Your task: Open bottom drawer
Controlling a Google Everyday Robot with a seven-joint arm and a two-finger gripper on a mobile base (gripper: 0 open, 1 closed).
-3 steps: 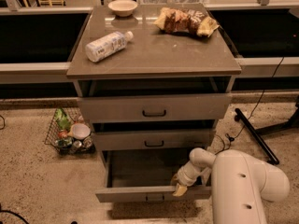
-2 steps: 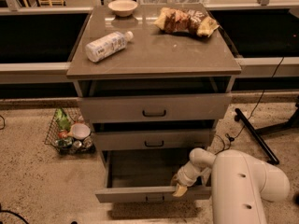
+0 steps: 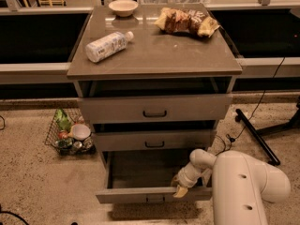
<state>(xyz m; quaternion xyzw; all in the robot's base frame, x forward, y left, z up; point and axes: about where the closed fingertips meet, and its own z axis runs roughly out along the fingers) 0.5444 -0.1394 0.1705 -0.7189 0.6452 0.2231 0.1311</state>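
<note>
Camera view, near to far.

1. White robot arm [image 3: 243, 182], lower right corner, reaching left toward the cabinet.
2. Claw [image 3: 180, 189], tan-tipped, at the right end of the bottom drawer's front rim, touching or just above it; open; still moving or not: cannot tell.
3. Bottom drawer [image 3: 136, 194], lowest of three, pulled well out from the cabinet, its dark interior exposed; small dark bar handle [image 3: 154, 199] at the centre of the front.
4. Middle drawer [image 3: 117, 140], front slightly forward, same handle.
5. Top drawer [image 3: 112, 108], taller front, also standing a little out.
6. Wire basket [image 3: 52, 130] on the floor, left of the cabinet, holding small items.
7. Tabletop [image 3: 159, 55], grey-brown: a plastic bottle [image 3: 107, 46] lying on its side at left; snack bags [image 3: 186, 21] at the far right; a pale bowl [image 3: 123, 7] at the far edge.
</note>
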